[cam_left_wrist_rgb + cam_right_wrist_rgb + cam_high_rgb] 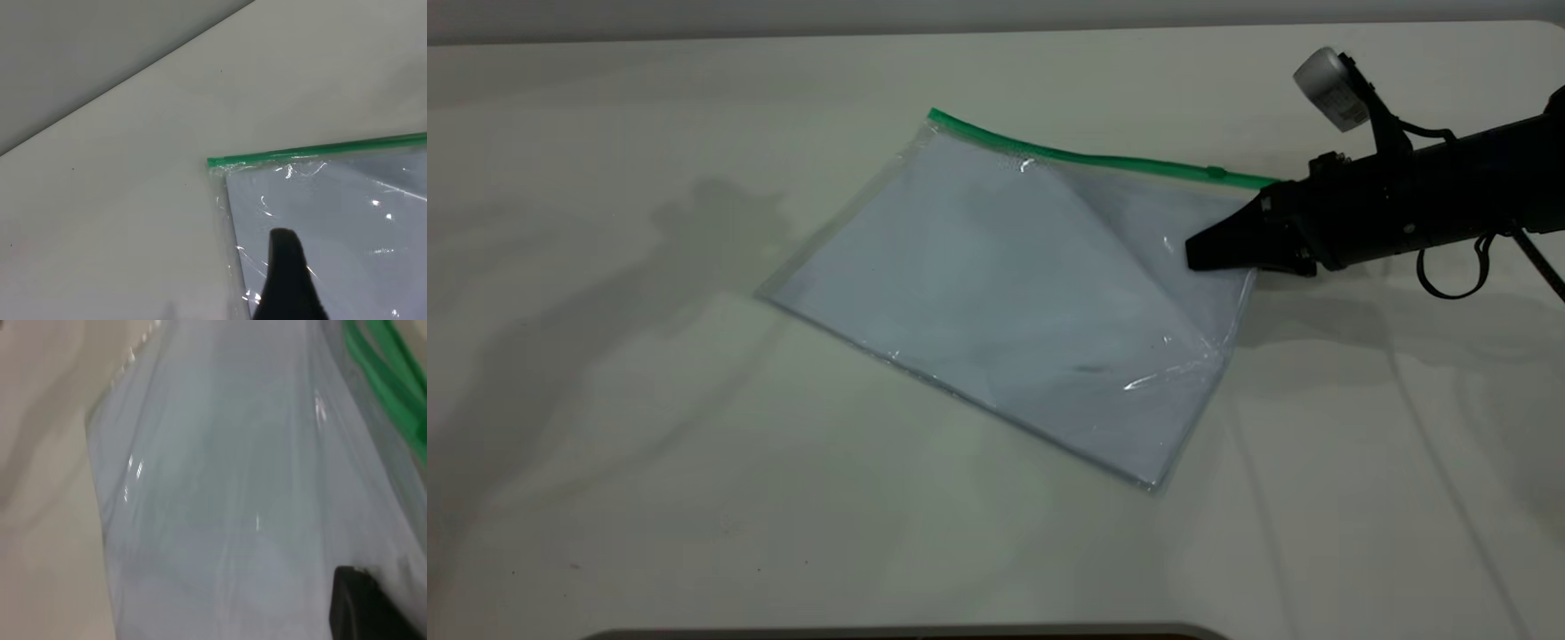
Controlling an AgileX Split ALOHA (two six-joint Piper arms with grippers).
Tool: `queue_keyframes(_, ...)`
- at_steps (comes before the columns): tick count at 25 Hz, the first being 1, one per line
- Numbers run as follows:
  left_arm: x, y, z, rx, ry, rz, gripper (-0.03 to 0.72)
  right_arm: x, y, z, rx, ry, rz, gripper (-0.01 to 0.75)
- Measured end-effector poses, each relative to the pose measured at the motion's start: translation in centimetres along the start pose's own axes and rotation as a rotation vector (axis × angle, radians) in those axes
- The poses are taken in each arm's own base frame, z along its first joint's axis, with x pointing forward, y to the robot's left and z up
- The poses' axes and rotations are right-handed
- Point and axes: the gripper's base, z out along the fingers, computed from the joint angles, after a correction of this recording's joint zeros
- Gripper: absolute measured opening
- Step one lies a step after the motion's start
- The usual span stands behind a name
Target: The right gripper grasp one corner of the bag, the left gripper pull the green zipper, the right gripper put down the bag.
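Nearest to us is the bare stretch of pale off-white worktop (694,498), and a bit farther back lies the bag (1005,311), a clear glossy rectangular plastic pouch with white paper showing through. It sits skewed, one corner pointing toward the near right and the opposite one toward the far left.

Along its far long edge runs the green zipper (1085,158), a thin bright green plastic strip, and we can spot the tiny slider tab (1215,172) close to the strip's right end.

Over on the right, the right gripper (1199,252), a black claw with tapering pointed jaws and a pale grey block at its wrist, is clamped on the bag's far right corner. That corner is lifted off the worktop, with a crease running diagonally across the plastic, while the rest lies flat.

From the left wrist view we only catch one blunt black fingertip (285,280) of the left gripper, hanging over the bag near the zipper's left end (313,155). Whether that one is open or closed, we can't tell.
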Motion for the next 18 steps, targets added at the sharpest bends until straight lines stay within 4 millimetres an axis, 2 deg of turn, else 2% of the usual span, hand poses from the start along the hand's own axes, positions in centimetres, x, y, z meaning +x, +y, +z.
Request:
queue_keyframes(5, 1.1, 0.4, 1.5, 0.015, 0.039, 0.012, 0.585, -1.1, 0.3, 0.0, -0.055, -0.058, -0.022, 0.040)
queue_keyframes(8, 2.1, 0.4, 3.1, 0.042, 0.077, 0.047, 0.585, -1.6, 0.6, -0.1, -0.075, -0.046, -0.067, 0.037)
queue_keyframes(13, 2.6, -0.3, 6.6, 0.154, 0.126, 0.131, 0.585, -3.8, 1.4, -1.2, -0.051, 0.024, -0.227, 0.037)
queue_keyframes(18, 1.5, -1.1, 10.8, 0.289, 0.130, 0.242, 0.585, -5.4, 1.9, -2.6, 0.048, 0.105, -0.365, 0.037)
